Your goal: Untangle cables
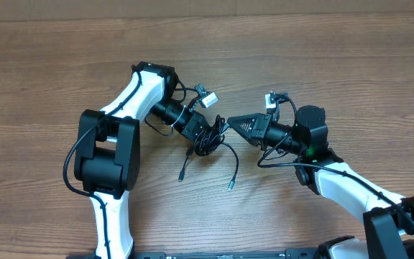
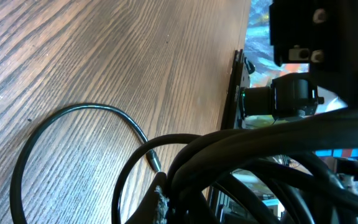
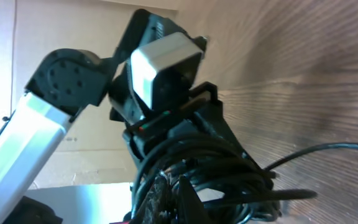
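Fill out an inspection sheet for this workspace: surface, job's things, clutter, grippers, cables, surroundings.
Surface: wooden table, bare grain around both arms.
Job's things: the cables, thin black cords bunched in one tangle between the two grippers. One loose plug end hangs above the wood and a second hangs beside it.
Clutter: nothing seen.
Grippers: left gripper shut on the cables; right gripper shut on the cables from the opposite side.
Cables: thicker black arm wiring loops along the arms, separate from the tangle.
Surroundings: past the table edge only blurred shapes, too unclear to name.
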